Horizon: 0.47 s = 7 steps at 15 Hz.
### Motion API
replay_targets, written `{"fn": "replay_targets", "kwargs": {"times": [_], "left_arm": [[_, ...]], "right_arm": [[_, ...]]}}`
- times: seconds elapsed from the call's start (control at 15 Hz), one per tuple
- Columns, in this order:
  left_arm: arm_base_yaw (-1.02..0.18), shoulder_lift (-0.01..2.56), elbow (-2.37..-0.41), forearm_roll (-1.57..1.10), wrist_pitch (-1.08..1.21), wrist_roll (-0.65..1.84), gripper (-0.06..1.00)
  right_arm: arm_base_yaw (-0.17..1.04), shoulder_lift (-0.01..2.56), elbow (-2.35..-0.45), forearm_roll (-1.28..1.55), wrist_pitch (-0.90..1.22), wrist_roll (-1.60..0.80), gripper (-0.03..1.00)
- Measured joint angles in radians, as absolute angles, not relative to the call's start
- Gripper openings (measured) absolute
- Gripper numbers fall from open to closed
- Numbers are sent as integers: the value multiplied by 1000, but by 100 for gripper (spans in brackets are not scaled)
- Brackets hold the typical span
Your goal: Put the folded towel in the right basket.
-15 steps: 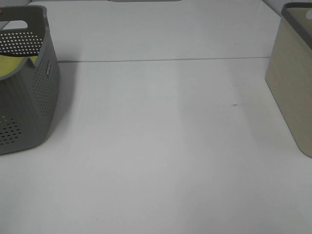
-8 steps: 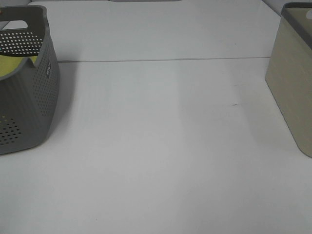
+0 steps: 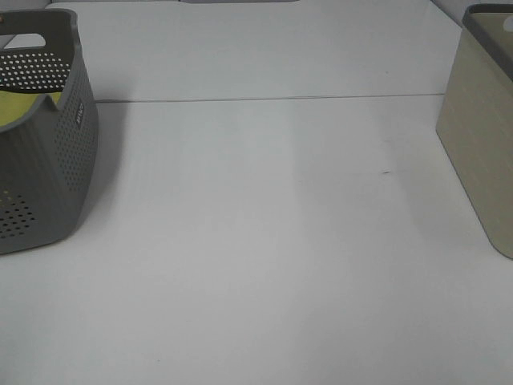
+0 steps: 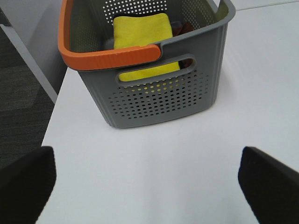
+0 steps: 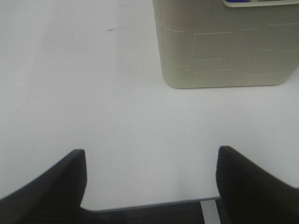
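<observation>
Left pincer [image 4: 149, 184] spread wide, nothing between the two dark fingers [image 4: 25, 182], held above bare white table [image 4: 154, 158] just short of the grey perforated basket [image 4: 154, 93]. Right pincer [image 5: 152, 184] likewise spread wide and holding nothing, poised over the table edge, facing the beige basket [image 5: 224, 51] with blocky line pattern on its wall.

Folded yellow towel [image 4: 142, 35] lying flat inside the grey basket, at the left side of the table; partly screened by an orange handle [image 4: 110, 55] laid across the rim, and showing again through the oval hand slot below it. Something dark red-brown tucked beside the towel, too hidden to identify.

From the high view: grey basket [image 3: 48, 152] far left, a strip of yellow towel [image 3: 24, 108] visible within; beige basket [image 3: 481, 136] far right, well apart. Faint seam line [image 3: 264, 99] across the table between them, plus a small dark speck [image 3: 386, 172].
</observation>
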<state>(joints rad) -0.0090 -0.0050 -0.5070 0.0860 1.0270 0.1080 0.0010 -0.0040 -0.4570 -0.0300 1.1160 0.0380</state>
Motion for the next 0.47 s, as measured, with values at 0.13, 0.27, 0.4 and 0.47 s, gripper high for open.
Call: {"fn": "replay_targets", "kwargs": {"times": [0.13, 0.27, 0.4, 0.47], "left_arm": [[-9, -5, -507, 86, 1027, 108, 99], [-9, -5, -507, 86, 1027, 108, 99], [-9, -5, -507, 86, 1027, 108, 99], [-9, -5, -507, 86, 1027, 108, 99]], "right_arm": [[1, -4, -457, -30, 1116, 38, 75], [1, -4, -457, -30, 1116, 39, 75], [1, -4, -457, -30, 1116, 39, 75], [1, -4, -457, -30, 1116, 39, 75]]}}
